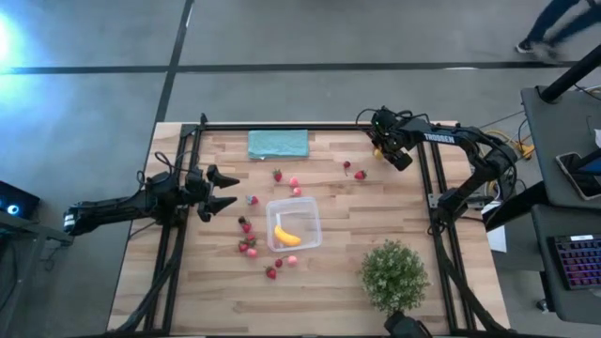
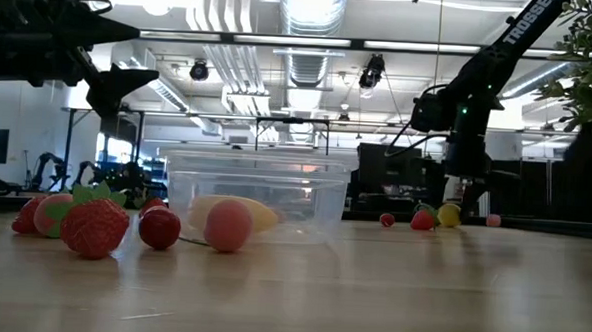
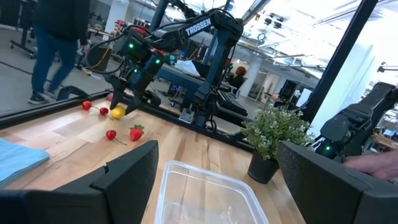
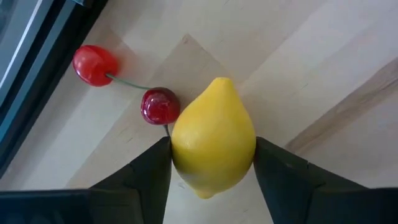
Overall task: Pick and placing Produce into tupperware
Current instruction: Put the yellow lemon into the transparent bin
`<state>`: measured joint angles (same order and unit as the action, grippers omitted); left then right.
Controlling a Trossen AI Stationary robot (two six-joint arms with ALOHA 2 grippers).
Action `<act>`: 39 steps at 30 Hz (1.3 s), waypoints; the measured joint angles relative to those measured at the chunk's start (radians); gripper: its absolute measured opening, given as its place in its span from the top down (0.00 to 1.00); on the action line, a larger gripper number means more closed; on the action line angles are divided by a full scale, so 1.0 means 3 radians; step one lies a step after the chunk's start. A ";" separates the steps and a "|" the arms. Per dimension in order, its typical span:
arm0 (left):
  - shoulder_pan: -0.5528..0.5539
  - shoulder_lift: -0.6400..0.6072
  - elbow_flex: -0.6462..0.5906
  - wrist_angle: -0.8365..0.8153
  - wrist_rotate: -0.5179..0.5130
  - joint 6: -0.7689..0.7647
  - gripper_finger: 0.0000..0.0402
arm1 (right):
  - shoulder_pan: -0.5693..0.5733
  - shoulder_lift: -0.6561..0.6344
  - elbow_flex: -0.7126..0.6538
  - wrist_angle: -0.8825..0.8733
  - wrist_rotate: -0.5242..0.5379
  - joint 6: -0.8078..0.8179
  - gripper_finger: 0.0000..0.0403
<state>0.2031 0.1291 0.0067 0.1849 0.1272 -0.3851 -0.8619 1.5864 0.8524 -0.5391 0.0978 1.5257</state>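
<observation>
The clear tupperware (image 1: 293,201) stands mid-table with a yellow banana (image 1: 286,235) lying in it. Red and pink strawberries lie around it, several at its left (image 1: 246,246) and some beyond it (image 1: 294,182). At the far right my right gripper (image 1: 380,150) points down, shut on a yellow lemon (image 4: 213,137). A pair of red cherries (image 4: 160,106) lies right beside the lemon. A strawberry (image 1: 360,175) is a little nearer. My left gripper (image 1: 233,189) hovers open and level at the table's left, pointing at the tupperware (image 3: 205,193). My right gripper pinches the lemon between its two fingers, one on each of its broad sides (image 4: 175,149). The fingers come from above, pointing steeply down. In the low view the lemon (image 2: 449,215) sits at table level, its pointed end directed past the cherries.
A folded teal cloth (image 1: 278,144) lies at the far edge. A bushy potted plant (image 1: 394,274) stands at the near right. Black frame rails (image 1: 427,178) run along both sides of the table. A person (image 3: 56,37) walks beyond the far edge.
</observation>
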 joint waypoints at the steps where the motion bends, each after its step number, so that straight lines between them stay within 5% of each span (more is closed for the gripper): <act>1: 0.0001 -0.0001 0.0000 0.0001 -0.0001 0.0000 0.22 | 0.0000 0.0000 0.0000 0.0000 0.0000 0.0000 0.50; 19: 0.0000 -0.0001 0.0000 0.0001 0.0000 0.0000 0.22 | 0.0175 -0.0360 0.0125 -0.0046 0.0000 0.0036 0.51; 39: 0.0001 0.0004 0.0000 -0.0001 0.0000 0.0000 0.22 | 0.1582 -0.0571 0.0842 -0.0538 0.0132 -0.0198 0.51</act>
<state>0.2035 0.1303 0.0067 0.1845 0.1272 -0.3851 -0.3875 1.4151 1.1049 -0.7007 0.1375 1.4663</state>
